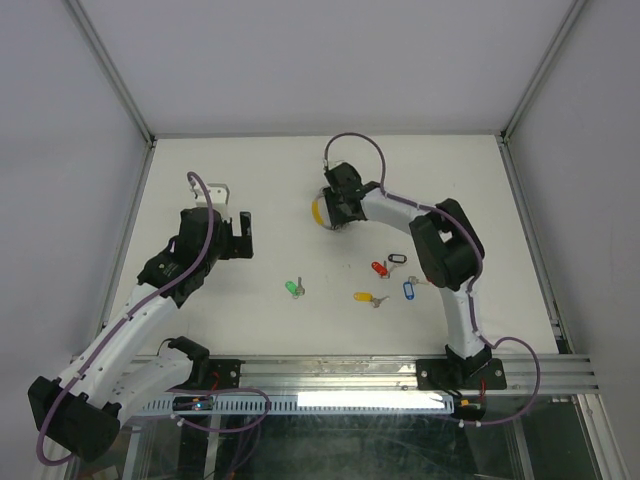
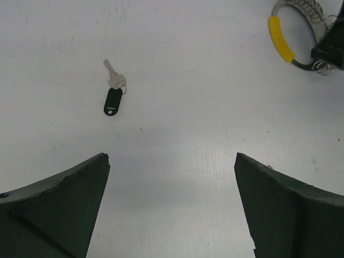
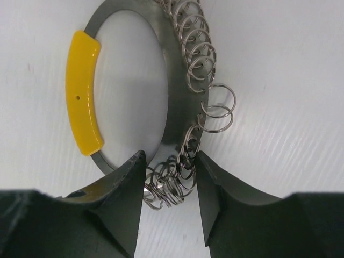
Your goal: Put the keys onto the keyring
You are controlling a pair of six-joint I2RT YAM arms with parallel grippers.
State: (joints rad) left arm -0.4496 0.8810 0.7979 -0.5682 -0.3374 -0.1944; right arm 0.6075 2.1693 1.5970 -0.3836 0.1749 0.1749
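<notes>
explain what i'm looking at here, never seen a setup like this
Two robot arms stand at a white table. One picture looks down from above; the other two come from a camera on each wrist. Loose on the table lie a green key, yellow key, red key, black key and blue key. The left gripper hangs open, holding nothing. The right gripper sits astride the keyring, a metal ring with a yellow segment. Whether it already pinches the ring is unclear.
</notes>
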